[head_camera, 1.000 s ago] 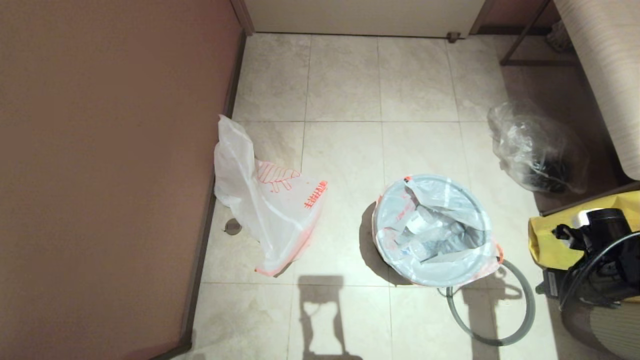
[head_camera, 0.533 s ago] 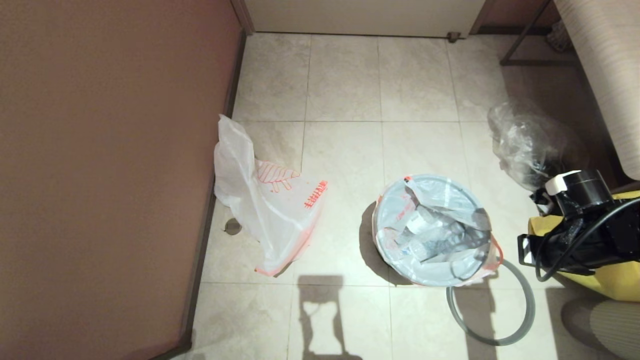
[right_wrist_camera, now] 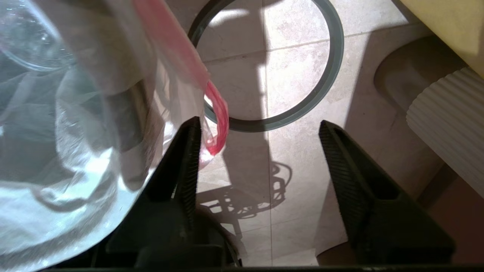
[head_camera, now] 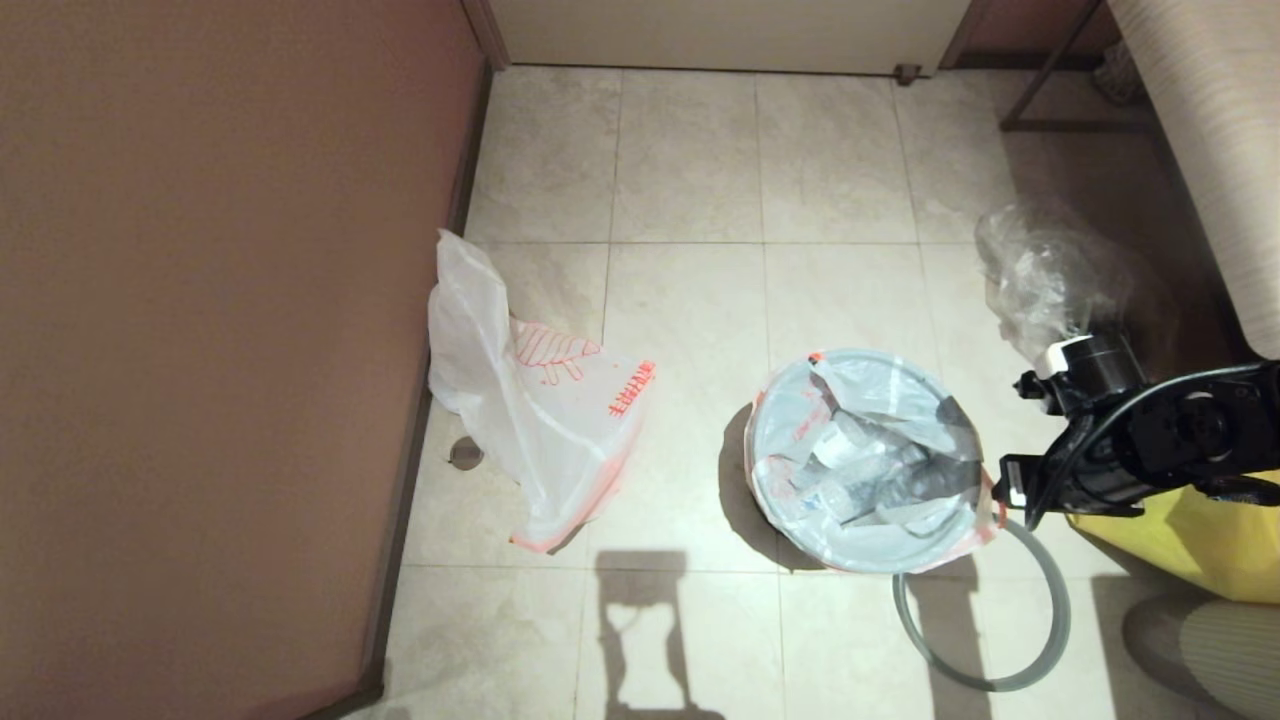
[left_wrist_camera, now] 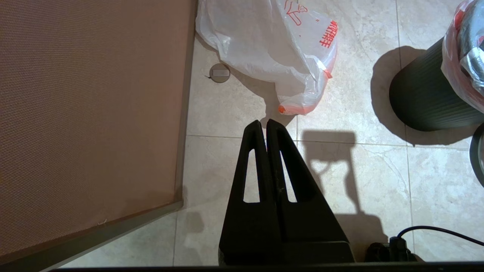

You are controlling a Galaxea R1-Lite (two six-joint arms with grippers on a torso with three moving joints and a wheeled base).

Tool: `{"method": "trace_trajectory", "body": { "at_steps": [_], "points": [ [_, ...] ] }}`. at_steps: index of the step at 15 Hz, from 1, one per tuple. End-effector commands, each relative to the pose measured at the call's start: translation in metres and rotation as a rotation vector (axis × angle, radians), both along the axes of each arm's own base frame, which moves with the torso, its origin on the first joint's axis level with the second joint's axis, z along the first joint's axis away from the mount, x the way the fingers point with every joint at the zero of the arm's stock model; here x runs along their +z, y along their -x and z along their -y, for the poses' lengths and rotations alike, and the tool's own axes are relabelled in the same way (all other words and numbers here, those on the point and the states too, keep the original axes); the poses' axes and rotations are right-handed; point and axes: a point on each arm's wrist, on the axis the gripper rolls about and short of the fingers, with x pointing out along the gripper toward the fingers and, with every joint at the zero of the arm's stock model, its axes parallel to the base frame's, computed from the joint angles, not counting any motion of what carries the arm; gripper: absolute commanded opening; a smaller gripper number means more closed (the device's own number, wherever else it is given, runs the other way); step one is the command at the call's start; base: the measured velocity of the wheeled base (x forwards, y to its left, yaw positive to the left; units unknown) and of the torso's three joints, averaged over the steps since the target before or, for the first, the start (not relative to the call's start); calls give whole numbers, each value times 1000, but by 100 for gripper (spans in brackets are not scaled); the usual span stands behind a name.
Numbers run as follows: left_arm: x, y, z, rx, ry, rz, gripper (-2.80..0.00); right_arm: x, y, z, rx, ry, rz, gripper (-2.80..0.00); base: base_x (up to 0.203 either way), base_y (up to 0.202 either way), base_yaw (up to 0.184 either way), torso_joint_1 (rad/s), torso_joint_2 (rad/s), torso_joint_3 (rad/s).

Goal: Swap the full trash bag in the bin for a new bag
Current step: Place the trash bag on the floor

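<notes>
The full trash bag [head_camera: 865,460] sits in the bin [left_wrist_camera: 427,102], bottles showing through, its orange-pink edge folded over the rim. My right arm [head_camera: 1120,440] reaches in from the right to the bin's right edge. The right gripper [right_wrist_camera: 260,124] is open beside the bag [right_wrist_camera: 75,124]. The bag's orange-pink loop [right_wrist_camera: 219,124] hangs just inside one finger, not pinched. The new bag [head_camera: 545,410] lies limp on the floor by the left wall, also in the left wrist view [left_wrist_camera: 272,45]. My left gripper [left_wrist_camera: 264,122] hangs shut and empty above the floor, short of that bag.
The grey rim ring [head_camera: 1066,615] lies on the floor in front of the bin, also under the right gripper [right_wrist_camera: 264,124]. A clear bag with dark contents [head_camera: 1050,290] and a yellow sack [head_camera: 1190,530] stand at the right. A brown wall [head_camera: 200,300] runs along the left.
My right arm has swung in from the lower right, over the yellow sack, up to the bin's right edge. Bags, bin and ring have not moved.
</notes>
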Motion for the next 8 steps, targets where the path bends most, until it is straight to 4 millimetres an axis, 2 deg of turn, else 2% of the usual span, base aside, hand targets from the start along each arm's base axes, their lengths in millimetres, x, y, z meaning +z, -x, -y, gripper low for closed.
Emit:
{"method": "trace_trajectory", "body": {
  "at_steps": [1,5,8],
  "points": [
    [0,0,0,1,1,0,-280,-18,-14,5,-16,2,-33,0,0,0,0,0,0,0],
    [0,0,0,1,1,-1,-280,-32,-39,33,-88,-9,-28,0,0,0,0,0,0,0],
    [0,0,0,1,1,0,-280,-39,-41,36,-84,-23,-44,0,0,0,0,0,0,0]
  ]
}}
